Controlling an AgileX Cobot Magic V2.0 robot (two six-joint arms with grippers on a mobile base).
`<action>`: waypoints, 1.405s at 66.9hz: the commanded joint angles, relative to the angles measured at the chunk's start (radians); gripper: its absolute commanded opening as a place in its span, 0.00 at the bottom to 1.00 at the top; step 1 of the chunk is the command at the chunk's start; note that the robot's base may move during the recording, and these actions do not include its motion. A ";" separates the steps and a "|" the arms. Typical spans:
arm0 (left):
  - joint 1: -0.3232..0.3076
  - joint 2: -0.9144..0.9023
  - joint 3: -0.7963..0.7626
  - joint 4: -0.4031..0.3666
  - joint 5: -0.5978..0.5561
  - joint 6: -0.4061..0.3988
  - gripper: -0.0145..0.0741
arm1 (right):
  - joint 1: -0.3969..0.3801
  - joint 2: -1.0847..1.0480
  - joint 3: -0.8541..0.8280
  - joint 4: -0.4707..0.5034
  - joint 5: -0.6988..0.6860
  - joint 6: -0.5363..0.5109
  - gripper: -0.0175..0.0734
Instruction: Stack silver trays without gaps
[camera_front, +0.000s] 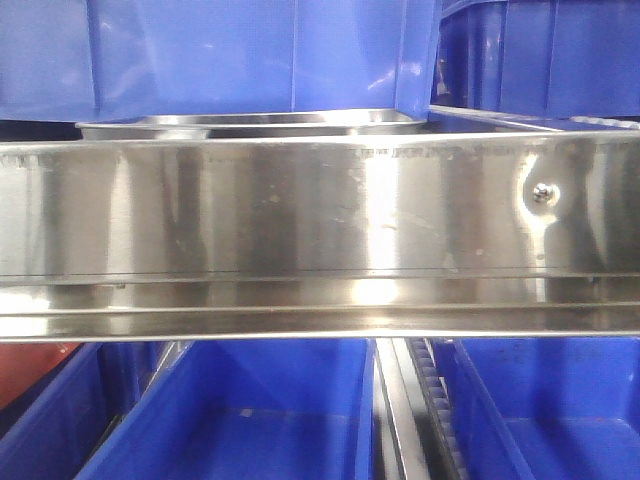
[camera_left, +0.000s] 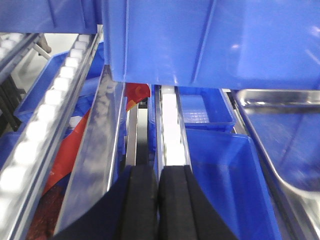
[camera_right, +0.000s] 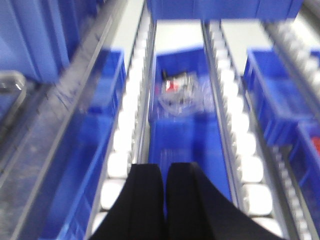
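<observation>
**Approach step: both end effectors empty, no tray gripped yet**

Left end effector (camera_left: 158, 200) is sitting with its fingers pressed together, holding nothing. It is pointing down a gap between the rack rails, with a roller track (camera_left: 45, 115) off to its left.

Right end effector (camera_right: 165, 200) is doing the same: fingers together, nothing held. It is hovering over a parts bin (camera_right: 182, 125) between two roller lanes. That view is blurring, so detail is poor.

Tray (camera_left: 270, 94) is lying just to the right of the left end effector, in front of a big bin (camera_left: 210, 40). The front view is showing the tray (camera_front: 250, 122) behind the rail (camera_front: 300, 210) with the screw (camera_front: 543, 193).

I'm only confirming one tray. A steel edge to its right in the front view may be a second one, cannot tell.

My read:
- Stacking isn't started. We're approaching the first pick.
- Next move is calling for opening the left fingers, shifting right and closing on the near rim.
- Clearance above the tray is looking open, so lift the tray out rather than sliding it low.
- For no gaps, it needs lowering square, corners aligned, until the rims are seating.
</observation>
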 joint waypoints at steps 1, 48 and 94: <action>0.000 0.055 -0.010 -0.017 -0.078 0.002 0.17 | 0.003 0.038 -0.009 0.002 -0.049 -0.003 0.18; -0.227 0.607 -0.525 0.199 0.341 -0.379 0.14 | 0.408 0.715 -0.554 -0.210 0.304 0.476 0.20; -0.302 0.769 -0.660 0.164 0.300 -0.386 0.14 | 0.479 0.958 -0.806 -0.158 0.346 0.512 0.20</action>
